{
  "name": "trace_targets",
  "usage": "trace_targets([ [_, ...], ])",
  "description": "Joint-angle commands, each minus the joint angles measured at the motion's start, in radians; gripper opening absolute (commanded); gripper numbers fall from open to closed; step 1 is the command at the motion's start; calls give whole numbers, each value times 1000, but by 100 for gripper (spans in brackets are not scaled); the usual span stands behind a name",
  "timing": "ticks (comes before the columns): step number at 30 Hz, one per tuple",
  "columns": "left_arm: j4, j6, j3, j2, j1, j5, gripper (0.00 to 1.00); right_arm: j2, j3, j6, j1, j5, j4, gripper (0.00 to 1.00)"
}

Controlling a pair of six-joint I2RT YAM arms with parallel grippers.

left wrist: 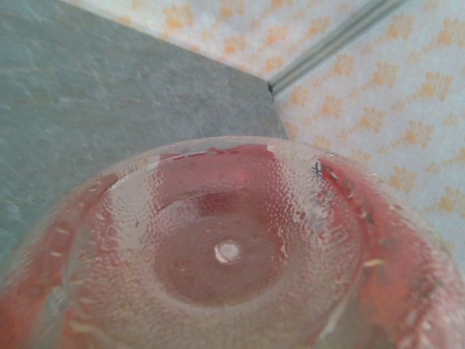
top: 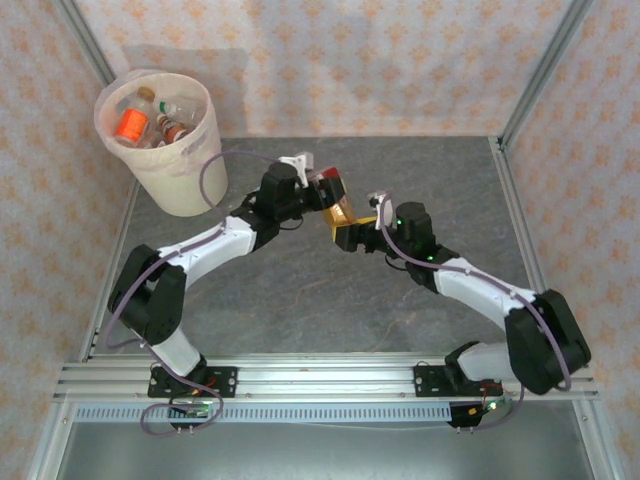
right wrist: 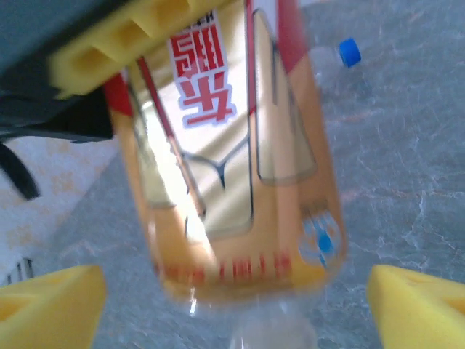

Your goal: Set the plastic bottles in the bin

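held bottle (left wrist: 225,251): its base sat out of focus on my left wrist camera, the lower rim cut by the frame's bottom edge.
label (right wrist: 218,102): smeared on my right wrist camera; I couldn't read the small print, and the neck ran off the bottom.
left gripper pad (right wrist: 131,40): blurred, cropped by the top edge.
right gripper pads (right wrist: 51,305): both clipped by the lower corners.
blue-capped bottle (right wrist: 349,52): its clear body was too blurred to outline.
bin (top: 185,185): bottles (top: 130,124) inside were too small and jumbled for me to count.
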State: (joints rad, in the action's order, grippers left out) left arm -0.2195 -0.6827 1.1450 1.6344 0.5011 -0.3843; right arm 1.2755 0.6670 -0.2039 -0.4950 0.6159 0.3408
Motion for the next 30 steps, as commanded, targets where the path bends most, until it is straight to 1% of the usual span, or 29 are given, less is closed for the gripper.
trace_targets([
  [1, 62, 30, 32, -111, -64, 28, 57, -86, -25, 38, -4, -94, 52, 99],
  [2, 103, 54, 38, -143, -83, 53, 56, -133, -32, 40, -2, -135, 53, 99],
  [5, 279, 156, 84, -237, -132, 176, 51, -199, -47, 37, -2, -302, 47, 99],
  [7, 390, 234, 128, -299, -165, 305, 44, -227, -60, 30, -3, -422, 43, 99],
  [9, 467, 261, 173, -362, -208, 457, 45, -240, -71, 21, -2, -513, 41, 99],
  [11, 508, 279, 221, -402, -257, 555, 45, -234, -76, 3, -2, -562, 44, 99],
  [13, 530, 284, 268, -422, -311, 637, 46, -219, -78, -15, -1, -571, 54, 99],
  [15, 536, 276, 312, -416, -393, 635, 50, -196, -71, -34, -1, -558, 59, 99],
  [19, 597, 222, 434, -338, -544, 556, 50, -156, -50, -57, -2, -527, 53, 99],
  [24, 660, 156, 632, -169, -725, 369, 49, -135, -34, -72, -2, -509, 42, 99],
  [27, 691, 163, 736, -61, -784, 344, 49, -131, -34, -78, -1, -504, 41, 99],
  [30, 780, 187, 838, 35, -810, 357, 46, -132, -34, -82, -2, -501, 33, 99],
])
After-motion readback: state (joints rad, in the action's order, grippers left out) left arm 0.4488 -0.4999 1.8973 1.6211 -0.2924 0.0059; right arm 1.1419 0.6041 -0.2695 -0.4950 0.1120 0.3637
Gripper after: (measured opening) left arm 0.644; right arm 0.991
